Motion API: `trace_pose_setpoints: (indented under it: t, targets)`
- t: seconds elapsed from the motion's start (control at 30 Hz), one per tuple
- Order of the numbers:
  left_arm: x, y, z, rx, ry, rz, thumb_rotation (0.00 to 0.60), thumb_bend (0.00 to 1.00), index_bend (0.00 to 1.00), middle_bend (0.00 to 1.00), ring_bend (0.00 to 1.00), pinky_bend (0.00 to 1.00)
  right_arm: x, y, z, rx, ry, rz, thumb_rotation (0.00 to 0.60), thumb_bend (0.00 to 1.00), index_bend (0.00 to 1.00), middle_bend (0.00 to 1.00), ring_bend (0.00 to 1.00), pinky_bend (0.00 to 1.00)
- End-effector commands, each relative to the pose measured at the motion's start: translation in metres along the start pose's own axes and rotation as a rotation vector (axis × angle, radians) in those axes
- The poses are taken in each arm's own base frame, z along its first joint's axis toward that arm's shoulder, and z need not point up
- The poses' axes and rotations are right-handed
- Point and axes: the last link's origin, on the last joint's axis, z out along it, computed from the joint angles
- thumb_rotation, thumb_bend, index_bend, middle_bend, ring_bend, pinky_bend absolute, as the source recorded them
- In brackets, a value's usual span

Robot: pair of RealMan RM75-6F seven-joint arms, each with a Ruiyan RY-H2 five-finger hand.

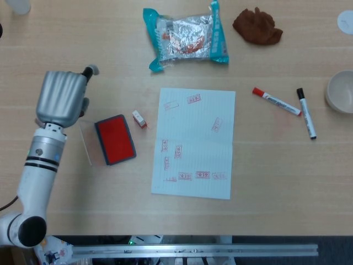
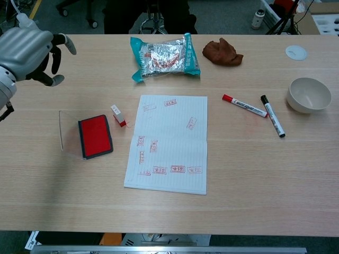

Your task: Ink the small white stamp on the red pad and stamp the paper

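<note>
Overhead and chest views of the stamping workspace. The small white stamp (image 1: 139,118) lies tipped on its side on the table (image 1: 265,176), in the gap between the red pad (image 1: 115,139) and the left edge of the paper (image 1: 194,142), touching neither; no hand holds it. The pad sits uncovered, its clear lid (image 1: 85,144) resting against its left side. The paper carries roughly a dozen red rectangular impressions scattered over both halves, so stamping has evidently been carried out many times; whether a further impression is required cannot be judged from these views. The left hand (image 1: 59,98) is raised well to the left of the pad, its fingers loosely spread and holding nothing, as the chest view (image 2: 29,50) confirms. The right hand appears in neither view. If another impression is intended, what remains is to pick up the stamp, press it on the pad and set it on a bare patch of the sheet; otherwise the task appears finished.
</note>
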Motion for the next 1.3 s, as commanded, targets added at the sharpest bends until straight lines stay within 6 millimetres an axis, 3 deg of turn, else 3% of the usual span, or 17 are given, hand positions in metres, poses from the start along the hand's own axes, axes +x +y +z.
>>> trace_pose_setpoints:
  t: [0.03,0.13,0.2,0.63,0.93,1.3]
  targets:
    - [-0.005,-0.029,-0.016,0.050,0.003,-0.001,0.600,0.26,0.26,0.44,0.42,0.69,-0.001,0.003,0.002,-0.011,-0.009,0.005,0.600,0.12,0.21,0.32,0.22,0.27]
    - [-0.011,-0.045,-0.027,0.072,0.014,-0.029,0.600,0.26,0.23,0.33,0.31,0.43,-0.001,0.003,0.004,-0.005,-0.006,0.006,0.600,0.12,0.21,0.32,0.22,0.27]
    - [-0.015,-0.056,-0.036,0.090,0.039,-0.029,0.600,0.26,0.22,0.31,0.27,0.35,-0.003,0.000,0.005,0.013,-0.004,0.005,0.600,0.12,0.21,0.32,0.22,0.27]
    - [-0.023,-0.100,-0.094,0.206,0.087,-0.018,0.600,0.26,0.23,0.30,0.27,0.36,-0.010,-0.022,-0.001,0.108,-0.027,-0.018,0.600,0.12,0.21,0.32,0.22,0.27]
    - [-0.016,-0.111,-0.134,0.265,0.092,-0.037,0.600,0.26,0.24,0.29,0.27,0.36,-0.010,-0.027,-0.006,0.129,-0.018,-0.021,0.600,0.12,0.21,0.32,0.22,0.27]
    - [-0.010,-0.110,-0.143,0.276,0.096,-0.050,0.600,0.26,0.24,0.29,0.27,0.36,-0.007,-0.031,-0.006,0.145,0.007,-0.025,0.600,0.12,0.21,0.32,0.22,0.27]
